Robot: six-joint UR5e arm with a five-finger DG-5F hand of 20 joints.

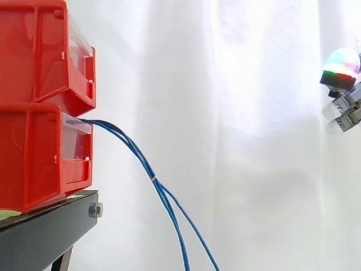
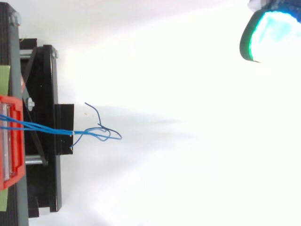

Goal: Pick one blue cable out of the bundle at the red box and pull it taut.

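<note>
A bundle of thin blue cables (image 1: 144, 164) comes out of the front of the lower red bin (image 1: 34, 152) and hangs slack, down and to the right, past the bottom edge of the side view. A small tie holds the strands together partway down. From above, the cables (image 2: 47, 128) run right from the red bin (image 2: 11, 141) and end in loose loops. My hand (image 1: 341, 70) is at the far right edge, higher than the bundle and far from it, touching nothing. In the top view the hand (image 2: 270, 35) glows cyan in the upper right corner.
A second red bin (image 1: 39, 51) is stacked on the lower one. Both stand on a black stand (image 1: 45, 226) at the left, before a white curtain. Open space lies between the bins and the hand.
</note>
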